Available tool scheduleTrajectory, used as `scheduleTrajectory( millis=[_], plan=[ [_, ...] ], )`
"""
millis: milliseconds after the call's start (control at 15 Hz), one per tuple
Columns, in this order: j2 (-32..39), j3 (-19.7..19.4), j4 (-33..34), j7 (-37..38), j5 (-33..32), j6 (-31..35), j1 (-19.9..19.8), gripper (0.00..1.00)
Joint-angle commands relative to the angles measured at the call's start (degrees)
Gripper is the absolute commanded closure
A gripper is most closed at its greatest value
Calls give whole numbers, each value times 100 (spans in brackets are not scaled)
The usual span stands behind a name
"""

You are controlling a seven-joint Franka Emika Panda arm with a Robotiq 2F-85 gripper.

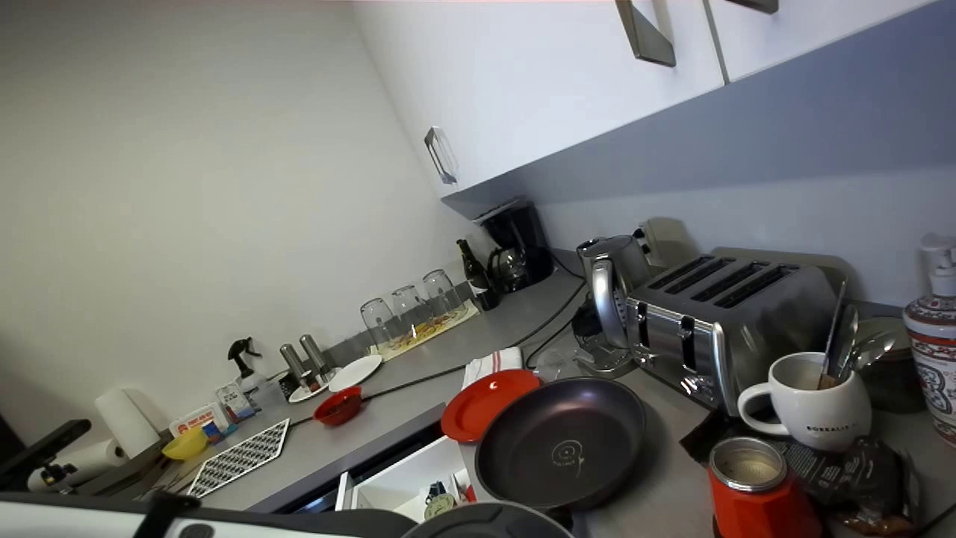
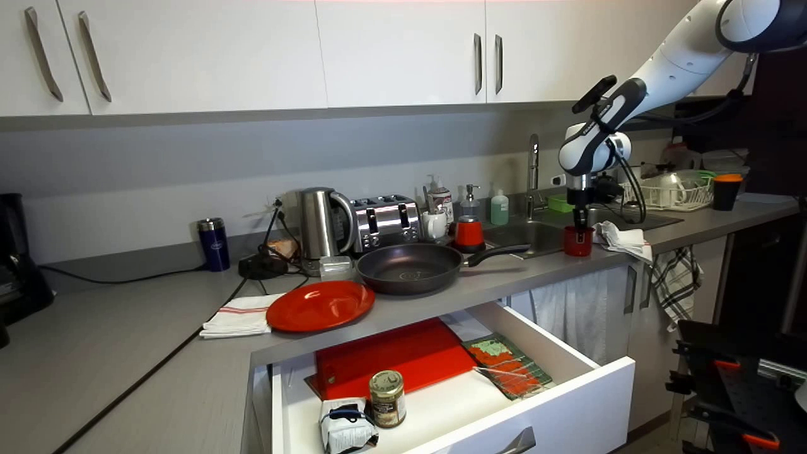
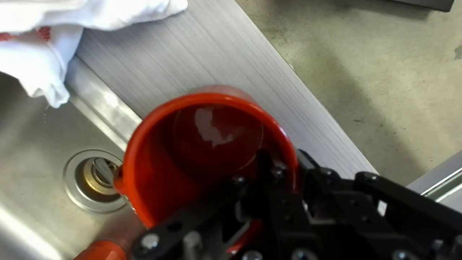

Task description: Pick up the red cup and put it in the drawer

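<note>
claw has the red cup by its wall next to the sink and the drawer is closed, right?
No, the drawer stands open, as both exterior views show; the claw does have the red cup by its wall, next to the sink.

Cup (image 2: 578, 243) on the counter (image 2: 498, 275) beside the sink (image 3: 39, 133), pan (image 2: 406, 265) beside plate (image 2: 321, 306), jar (image 2: 387, 398) in the drawer (image 2: 536, 340)

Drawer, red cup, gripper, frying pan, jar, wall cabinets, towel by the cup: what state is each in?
Drawer, pulled open
Red cup, upright; lifted or resting, cannot tell
Gripper, shut on the cup's wall
Frying pan, right way up, uncovered
Jar, upright in the drawer, lid on
Wall cabinets, shut
Towel by the cup, rumpled
</note>
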Motion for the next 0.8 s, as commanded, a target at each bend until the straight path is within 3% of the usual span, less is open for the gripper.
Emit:
scheduleTrajectory(
  millis=[0,400,733],
  plan=[
    [-293,14,-152,179,-175,115,5,93],
    [-1188,9,-258,495,-637,23,239,93],
    [-1948,227,-390,780,-962,-130,640,94]
  ],
)
